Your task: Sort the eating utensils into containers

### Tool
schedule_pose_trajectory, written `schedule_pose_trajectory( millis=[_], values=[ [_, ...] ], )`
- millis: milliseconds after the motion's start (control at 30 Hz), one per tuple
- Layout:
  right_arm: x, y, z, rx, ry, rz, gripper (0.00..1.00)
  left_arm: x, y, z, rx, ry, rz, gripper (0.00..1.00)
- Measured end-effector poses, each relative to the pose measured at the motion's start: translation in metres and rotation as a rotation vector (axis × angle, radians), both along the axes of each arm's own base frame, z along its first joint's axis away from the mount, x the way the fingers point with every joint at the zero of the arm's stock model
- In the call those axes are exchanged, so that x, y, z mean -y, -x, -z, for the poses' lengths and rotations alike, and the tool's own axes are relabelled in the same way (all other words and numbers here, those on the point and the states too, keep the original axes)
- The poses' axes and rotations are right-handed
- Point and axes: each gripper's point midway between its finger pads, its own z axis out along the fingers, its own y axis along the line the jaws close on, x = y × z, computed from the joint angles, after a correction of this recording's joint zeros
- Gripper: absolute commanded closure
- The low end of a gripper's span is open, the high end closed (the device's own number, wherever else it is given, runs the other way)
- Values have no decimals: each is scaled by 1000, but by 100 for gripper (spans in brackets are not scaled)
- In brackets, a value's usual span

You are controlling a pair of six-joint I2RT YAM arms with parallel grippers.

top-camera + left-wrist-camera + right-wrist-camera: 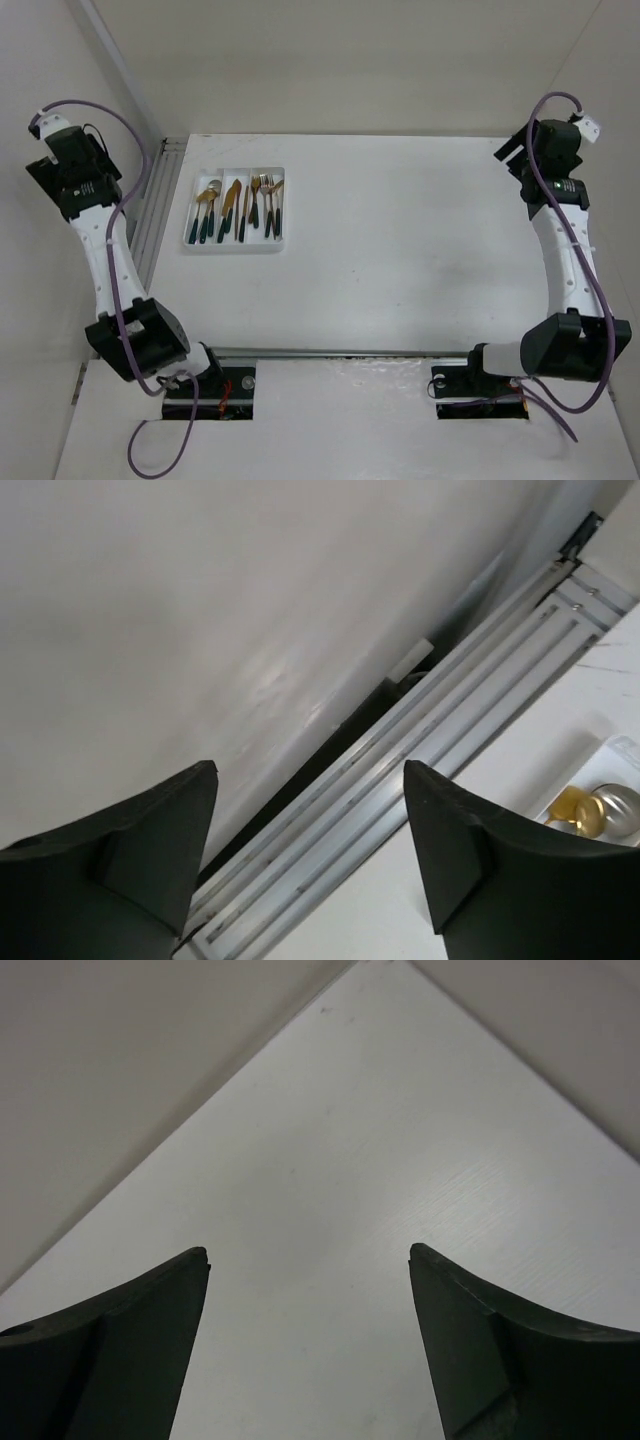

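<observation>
The tray point(230, 249) lay far left on the table point(400, 260), and you risked nudging it if the left gripper point(308, 772), empty with jaws apart nearby, swung low. Its 3 compartments held the utensils point(240, 210), apparently spoons, knives and forks from left to right. The right gripper point(308, 1254) gaped empty, well apart.

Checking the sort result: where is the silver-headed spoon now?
Top view: the silver-headed spoon lies in the white tray's leftmost compartment, on the table's left side, beside a gold-headed spoon.

Robot lab cell, bare white walls point(350, 60), white table point(400, 250), aluminium rails point(420, 750)
</observation>
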Motion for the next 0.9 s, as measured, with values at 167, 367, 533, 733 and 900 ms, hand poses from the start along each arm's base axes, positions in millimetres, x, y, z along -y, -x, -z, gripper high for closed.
schedule_pose_trajectory(
  millis=[167,367,533,733,900],
  values=[
    [20,11,-32,73,95,62,0,0,45,18,-22,-8,-89,21],
    [19,13,-63,171,127,50,0,2,61,41,-72,9,-113,19],
    [17,12,-69,201,127,40,0,6,67,29,-38,-2,-110,18],
    [12,20,-65,213,120,17,0,10,74,15,-1,-16,-107,18],
    [9,25,-73,236,121,5,0,15,77,13,9,-13,-91,18]
  ],
)
